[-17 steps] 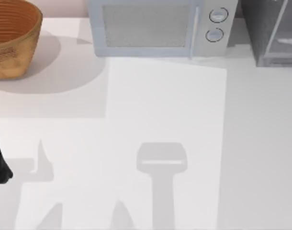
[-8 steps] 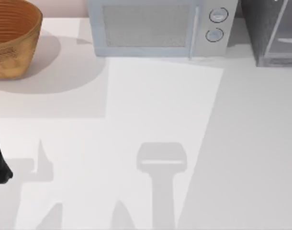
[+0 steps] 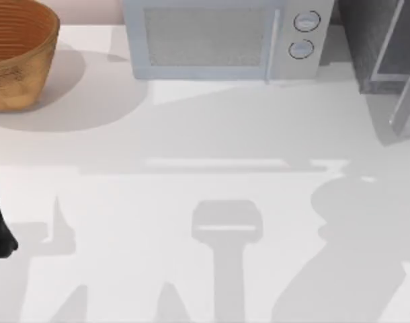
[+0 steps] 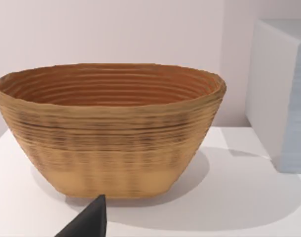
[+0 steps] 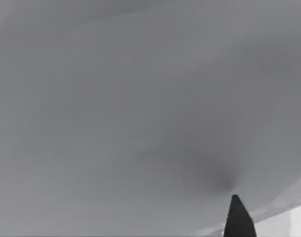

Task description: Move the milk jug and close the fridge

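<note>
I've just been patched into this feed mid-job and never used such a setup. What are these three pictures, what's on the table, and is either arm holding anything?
Two robot arms work at a white table. The top picture looks down on it at a slant. At the back stand a woven brown basket, a pale microwave with two round dials, and the dark grey fridge, its silvery door ajar.

The other two pictures come from cameras on each arm's wrist. The left one faces the basket, with a dark tip of the left pincer at its edge. The right one sees a grey surface and one dark tip of the right pincer. No held object is visible.
</note>
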`<state>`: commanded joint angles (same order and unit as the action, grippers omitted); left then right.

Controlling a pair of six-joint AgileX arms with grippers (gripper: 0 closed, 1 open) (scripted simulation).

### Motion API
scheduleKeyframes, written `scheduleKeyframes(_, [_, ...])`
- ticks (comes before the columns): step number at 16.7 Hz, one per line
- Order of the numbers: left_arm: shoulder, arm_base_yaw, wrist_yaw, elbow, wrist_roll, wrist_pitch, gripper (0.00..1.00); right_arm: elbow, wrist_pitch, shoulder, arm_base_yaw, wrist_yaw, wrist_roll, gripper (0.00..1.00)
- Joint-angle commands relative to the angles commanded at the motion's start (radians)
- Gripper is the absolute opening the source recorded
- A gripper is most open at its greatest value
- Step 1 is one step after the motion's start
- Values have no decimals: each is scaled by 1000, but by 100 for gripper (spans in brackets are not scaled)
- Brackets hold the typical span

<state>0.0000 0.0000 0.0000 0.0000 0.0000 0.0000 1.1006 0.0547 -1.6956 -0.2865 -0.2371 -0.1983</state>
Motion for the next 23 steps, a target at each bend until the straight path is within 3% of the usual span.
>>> scheduleKeyframes(3, [0, 0, 0, 0, 0, 0, 100, -60, -63, 44, 174, 142, 122, 100])
scheduleKeyframes(6, [0, 0, 0, 0, 0, 0, 100, -95, -100, 72, 259, 221, 193, 100])
scheduleKeyframes(14, [0, 0, 0, 0, 0, 0, 100, -63, -84, 32, 250, 232, 197, 100])
scheduleKeyframes(23, [0, 0, 0, 0, 0, 0, 100, 339, -14, -280, 251, 240, 194, 100])
